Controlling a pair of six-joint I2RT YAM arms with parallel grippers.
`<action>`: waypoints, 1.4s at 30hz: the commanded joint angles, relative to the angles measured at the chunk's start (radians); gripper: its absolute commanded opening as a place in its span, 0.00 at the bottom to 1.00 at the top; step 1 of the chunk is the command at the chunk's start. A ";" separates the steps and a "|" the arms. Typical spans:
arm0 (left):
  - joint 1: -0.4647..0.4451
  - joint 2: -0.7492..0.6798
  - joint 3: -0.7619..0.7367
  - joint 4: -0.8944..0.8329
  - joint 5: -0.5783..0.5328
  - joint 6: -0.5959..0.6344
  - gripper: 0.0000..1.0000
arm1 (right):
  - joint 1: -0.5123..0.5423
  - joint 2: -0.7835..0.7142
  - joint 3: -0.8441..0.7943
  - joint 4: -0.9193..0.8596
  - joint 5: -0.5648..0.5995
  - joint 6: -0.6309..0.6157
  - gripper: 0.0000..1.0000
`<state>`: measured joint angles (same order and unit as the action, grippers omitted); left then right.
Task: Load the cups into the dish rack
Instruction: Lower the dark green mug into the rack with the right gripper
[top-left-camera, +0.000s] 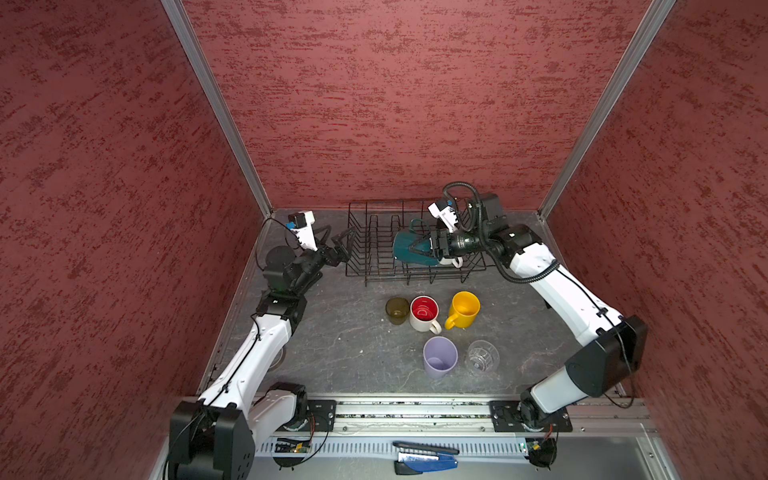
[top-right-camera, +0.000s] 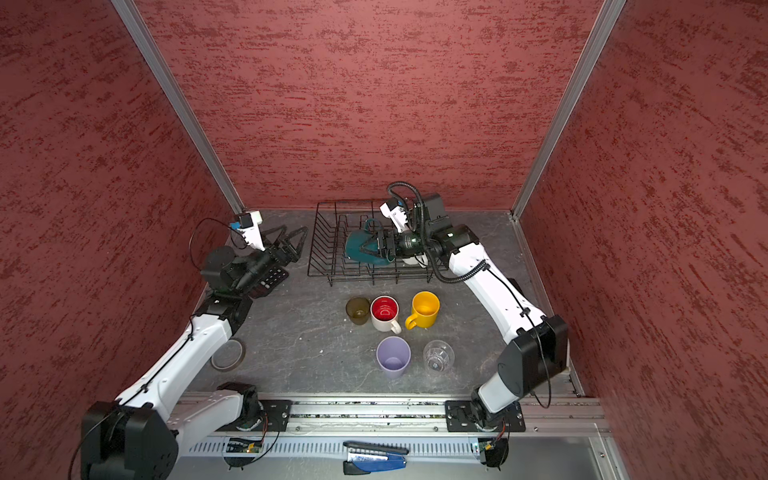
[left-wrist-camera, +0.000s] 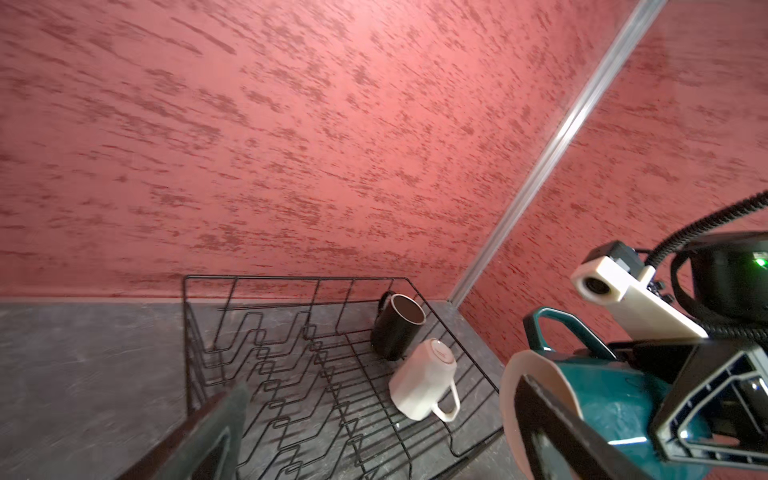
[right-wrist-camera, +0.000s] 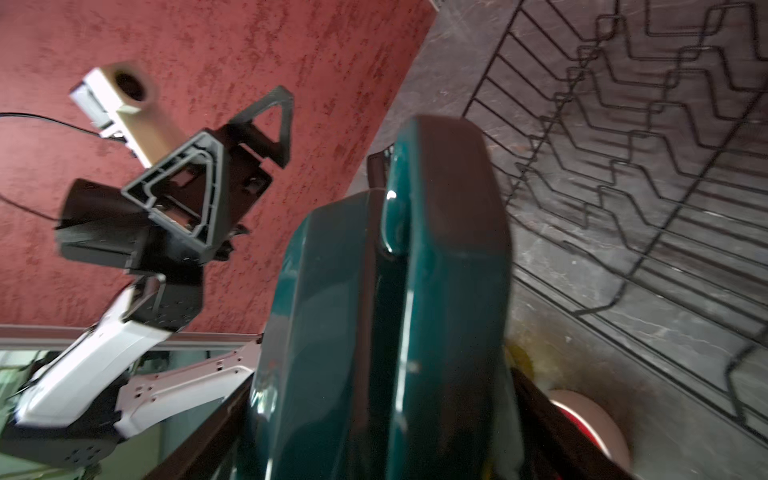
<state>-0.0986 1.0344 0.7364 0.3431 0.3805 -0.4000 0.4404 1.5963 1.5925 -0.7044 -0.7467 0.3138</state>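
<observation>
Dark grey marbled tabletop (top-left-camera: 345, 340) sitting inside red textured walls (top-left-camera: 395, 104). Right gripper (top-left-camera: 417, 249) clamping glossy teal ceramic mug (top-left-camera: 400, 247) over black wire dish rack (top-left-camera: 368, 249); left gripper (top-left-camera: 347, 245) hanging empty, fingers spread.

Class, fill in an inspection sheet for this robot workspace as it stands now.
Surface: grey tabletop.
Job's things: dish rack holds black mug, white mug; teal mug held over it; olive tumbler, red-lined mug, yellow mug, lavender tumbler, clear glass on the tabletop.
Clutter: tape roll by left arm.
Grippers: left gripper open, empty; right gripper shut on teal mug.
Cables: black conduit along right arm.
Surroundings: red walls.
</observation>
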 joint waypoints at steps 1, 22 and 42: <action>0.036 -0.050 0.031 -0.209 -0.074 -0.011 1.00 | -0.005 0.032 0.083 -0.134 0.127 -0.122 0.24; 0.135 -0.271 -0.041 -0.510 -0.020 -0.002 1.00 | -0.004 0.339 0.417 -0.286 0.365 -0.213 0.17; 0.148 -0.402 -0.106 -0.608 -0.008 -0.045 1.00 | 0.043 0.595 0.675 -0.379 0.447 -0.228 0.15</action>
<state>0.0406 0.6521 0.6403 -0.2371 0.3607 -0.4313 0.4694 2.1841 2.1937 -1.0771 -0.3180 0.1020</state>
